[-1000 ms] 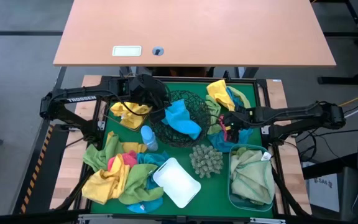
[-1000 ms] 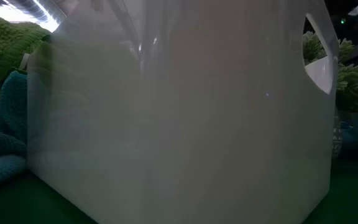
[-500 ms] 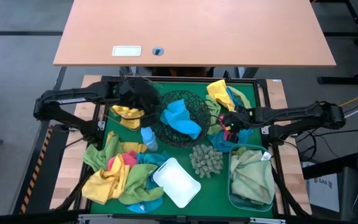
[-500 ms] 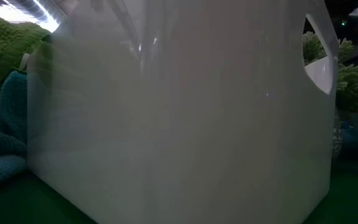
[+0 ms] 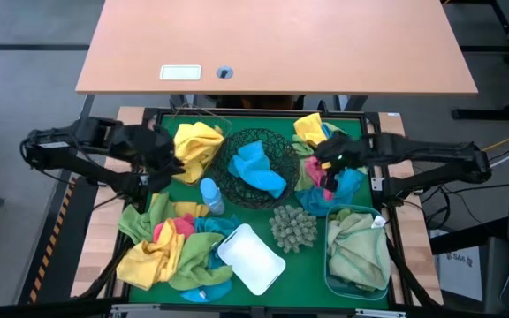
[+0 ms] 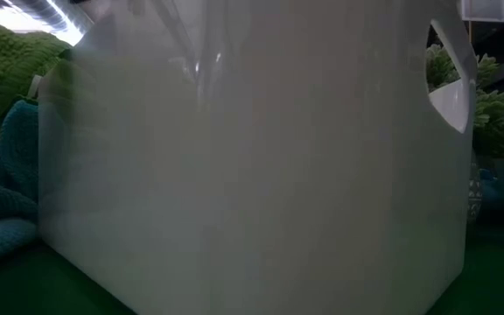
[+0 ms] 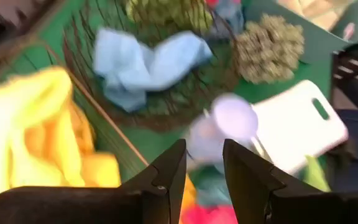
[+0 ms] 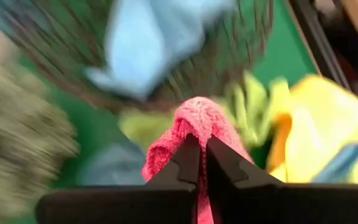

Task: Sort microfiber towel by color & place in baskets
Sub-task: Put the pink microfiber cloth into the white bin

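1. Pink towel [image 8: 194,134] sits pinched between the right gripper's [image 5: 328,162] fingers [image 8: 182,163], which are clamped tight on a fold of it; in the high view this gripper is over the cloth heap at the right side of the green mat [image 5: 316,256], just beside the black wire-mesh bowl [image 5: 256,166].
2. That heap holds a yellow towel [image 5: 308,128], lime green cloth and a blue towel [image 5: 350,187] below the gripper.
3. Left gripper [image 5: 162,160] hangs at the left side of the mat, next to a bunched yellow towel [image 5: 196,143]; its fingers [image 7: 163,177] stand a narrow gap apart with nothing between them.
4. Black wire-mesh bowl holds one bright blue towel [image 5: 259,167].
5. Translucent blue tub [image 5: 358,252] at the near right corner holds pale green towels [image 5: 359,247].
6. White tub [image 5: 251,259] lies near the front centre, filling most of the low view [image 6: 252,166].
7. Mixed pile of yellow, green, pink and blue towels [image 5: 170,243] covers the near left of the mat.
8. Spiky grey-green ball [image 5: 292,228] rests between the white tub and the blue tub; a small blue bottle [image 5: 211,195] stands just beside the bowl's near left edge.
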